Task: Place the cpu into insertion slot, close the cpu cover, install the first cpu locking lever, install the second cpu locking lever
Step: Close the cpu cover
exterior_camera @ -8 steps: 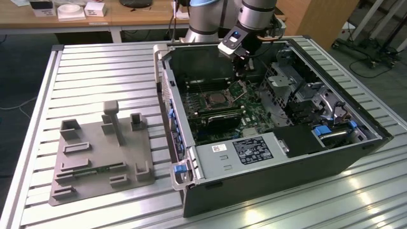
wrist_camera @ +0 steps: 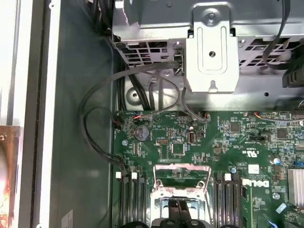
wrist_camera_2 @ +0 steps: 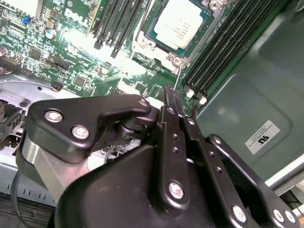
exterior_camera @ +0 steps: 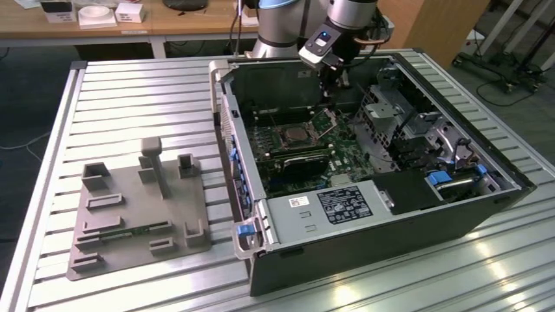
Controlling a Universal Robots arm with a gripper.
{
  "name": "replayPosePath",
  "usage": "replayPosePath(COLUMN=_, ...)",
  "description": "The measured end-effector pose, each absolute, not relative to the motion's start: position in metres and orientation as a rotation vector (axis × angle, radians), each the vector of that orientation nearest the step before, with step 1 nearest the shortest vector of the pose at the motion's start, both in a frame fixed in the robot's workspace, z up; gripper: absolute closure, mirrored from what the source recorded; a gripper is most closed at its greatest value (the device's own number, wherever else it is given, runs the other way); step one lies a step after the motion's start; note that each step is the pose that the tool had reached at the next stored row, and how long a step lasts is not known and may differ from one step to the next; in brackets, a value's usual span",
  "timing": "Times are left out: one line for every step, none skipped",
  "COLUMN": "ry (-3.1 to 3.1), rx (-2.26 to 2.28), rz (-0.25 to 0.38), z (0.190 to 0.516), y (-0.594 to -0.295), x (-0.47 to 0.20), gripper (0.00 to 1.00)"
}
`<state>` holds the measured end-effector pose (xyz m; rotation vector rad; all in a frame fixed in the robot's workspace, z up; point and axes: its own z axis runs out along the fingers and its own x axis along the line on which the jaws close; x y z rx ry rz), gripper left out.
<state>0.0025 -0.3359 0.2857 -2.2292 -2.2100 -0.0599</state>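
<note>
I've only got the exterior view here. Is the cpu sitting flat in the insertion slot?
Observer: Yes. In the second wrist view the cpu lies flat inside the insertion slot, silver top up.
Operator: And the cpu cover, is it down over it?
Observer: No. In the first wrist view the cpu cover stands raised off the socket, board showing through its window, with the gripper right at its frame.
</note>
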Motion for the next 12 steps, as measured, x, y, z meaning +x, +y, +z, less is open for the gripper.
replayPosePath(ry=-2.210, rx=-2.229, rz=-0.060, z=0.286, y=-0.336, x=0.003, gripper=0.89)
replayPosePath(ry=-2.210, rx=-2.229, rz=-0.060, z=0.286, y=-0.336, x=0.002, gripper=0.89)
replayPosePath(ry=-2.214, rx=-2.225, rz=-0.060, z=0.286, y=-0.336, x=0.002, gripper=0.89)
replayPosePath(ry=-2.227, rx=-2.212, rz=-0.060, z=0.287, y=-0.336, x=0.002, gripper=0.89)
replayPosePath(ry=-2.249, rx=-2.189, rz=-0.062, z=0.288, y=-0.336, x=0.002, gripper=0.89)
replayPosePath(ry=-2.284, rx=-2.152, rz=-0.064, z=0.289, y=-0.336, x=0.001, gripper=0.89)
replayPosePath(ry=-2.324, rx=-2.108, rz=-0.067, z=0.291, y=-0.337, x=0.001, gripper=0.89)
replayPosePath(ry=-2.373, rx=-2.052, rz=-0.070, z=0.294, y=-0.337, x=0.000, gripper=0.89)
replayPosePath(ry=-2.428, rx=-1.985, rz=-0.074, z=0.297, y=-0.337, x=-0.001, gripper=0.89)
replayPosePath(ry=-2.490, rx=-1.905, rz=-0.078, z=0.300, y=-0.338, x=-0.002, gripper=0.89)
replayPosePath(ry=-2.551, rx=-1.821, rz=-0.082, z=0.304, y=-0.338, x=-0.004, gripper=0.89)
replayPosePath(ry=-2.614, rx=-1.728, rz=-0.087, z=0.307, y=-0.339, x=-0.005, gripper=0.89)
